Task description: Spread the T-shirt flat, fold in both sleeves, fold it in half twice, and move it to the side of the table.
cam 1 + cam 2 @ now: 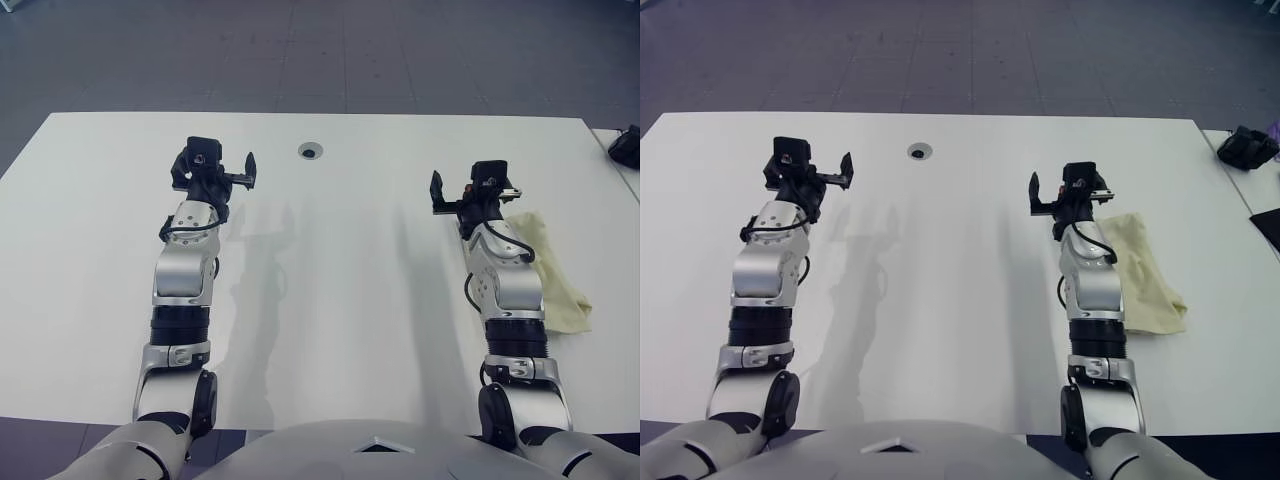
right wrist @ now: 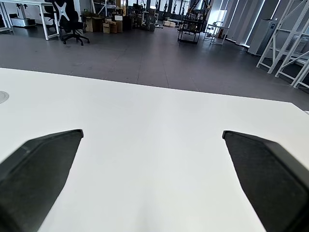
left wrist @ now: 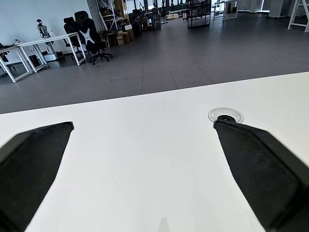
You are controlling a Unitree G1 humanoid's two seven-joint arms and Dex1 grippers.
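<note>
The T-shirt is pale yellow and lies folded into a small, slightly rumpled packet near the table's right edge, just right of my right forearm. Further up the white table, my right gripper hovers open beyond the shirt with nothing between its fingers. Over the left half my left gripper stands open and holds nothing. In the wrist views, the left gripper and the right gripper each show two black fingers spread wide over bare tabletop.
A round cable hole sits in the table near the far edge, a little right of my left gripper. A black object rests on a neighbouring surface at the far right. Grey floor lies past the table's far edge.
</note>
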